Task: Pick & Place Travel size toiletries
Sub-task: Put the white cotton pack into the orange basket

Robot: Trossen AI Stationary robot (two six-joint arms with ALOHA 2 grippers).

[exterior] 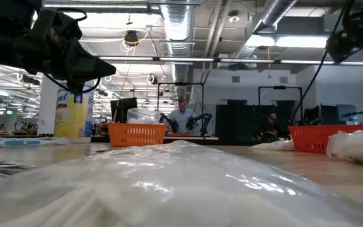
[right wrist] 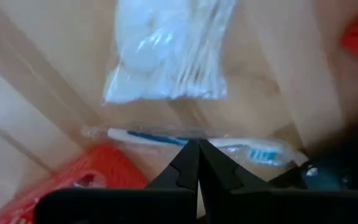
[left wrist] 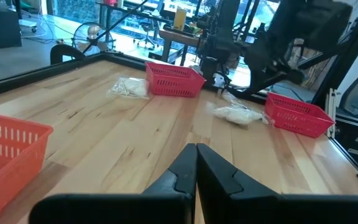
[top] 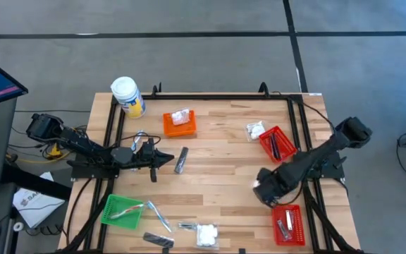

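Observation:
My right gripper (right wrist: 197,144) hangs over the table's right side, shut and empty above a thin clear-wrapped stick (right wrist: 229,144) with a blue and white brush inside. A white clear-wrapped packet (right wrist: 166,56) lies flat on the wood under it (top: 259,185). My left gripper (top: 166,159) is shut and empty, held above the table's left middle beside a slim dark sachet (top: 181,159) lying flat. More packets (top: 256,130) (top: 206,234), sticks (top: 158,216) and a dark sachet (top: 159,240) lie about. One white packet (top: 180,116) sits in the orange basket. My right gripper holds nothing; the stick (right wrist: 188,138) lies on the wood below its two fingertips. The fingers come from above, slanting down, and stay above the stick. Its two ends reach out level to either side, and it rests on the table by the near red basket.
Two red baskets stand on the right, one far (top: 277,141) and one near (top: 287,224) beside the right gripper. An orange basket (top: 180,123) and a white-lidded jar (top: 127,97) stand at the far left, a green basket (top: 122,210) at the near left. Bare wood lies mid-table.

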